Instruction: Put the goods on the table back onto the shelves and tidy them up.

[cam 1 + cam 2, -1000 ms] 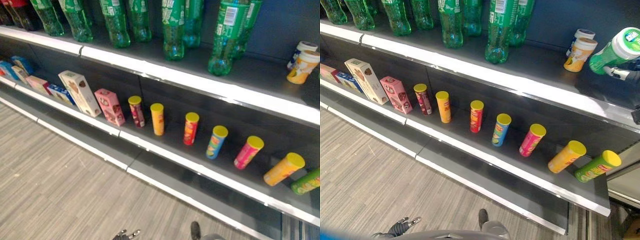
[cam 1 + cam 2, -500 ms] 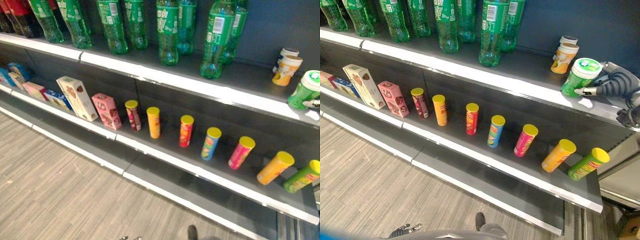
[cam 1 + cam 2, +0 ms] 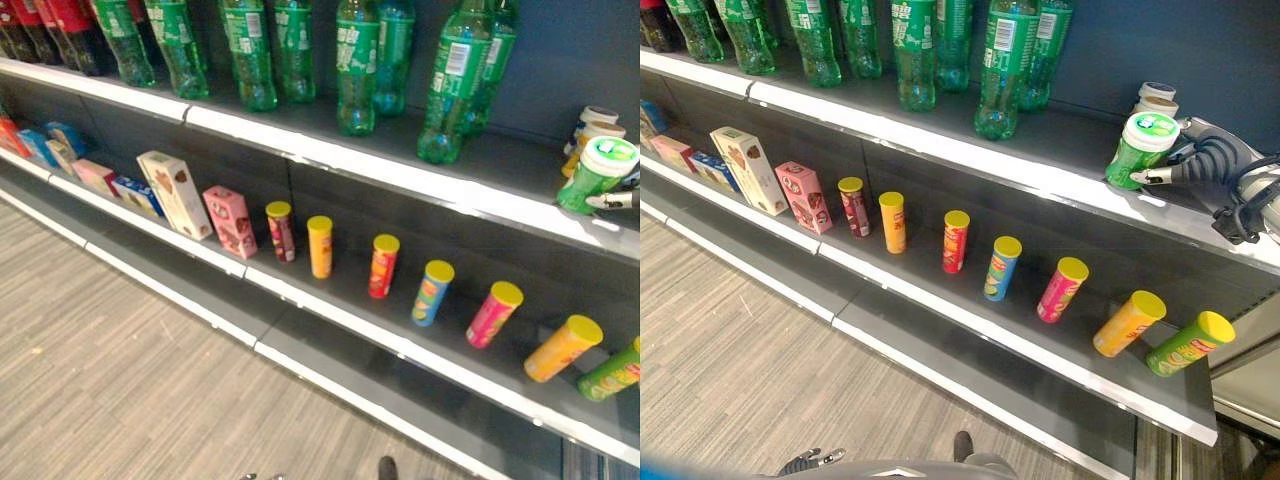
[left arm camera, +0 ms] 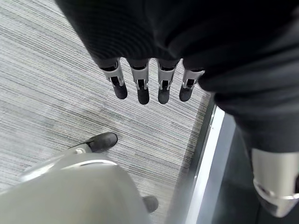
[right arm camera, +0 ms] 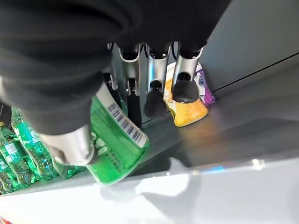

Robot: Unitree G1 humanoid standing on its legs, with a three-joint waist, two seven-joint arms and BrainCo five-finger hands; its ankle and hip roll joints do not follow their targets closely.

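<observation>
My right hand grips the green can, tilted on the upper shelf. Two cans stand just behind it. My left hand hangs open above the floor.

The right hand reaches to the upper shelf near its right end, fingers and thumb closed around a green can. The left hand hangs low, fingers straight.

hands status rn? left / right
Left hand: open, fingers straight, hanging over the floor, holding nothing.
Right hand: shut on the green can, at the upper shelf by two small tubs.
</observation>
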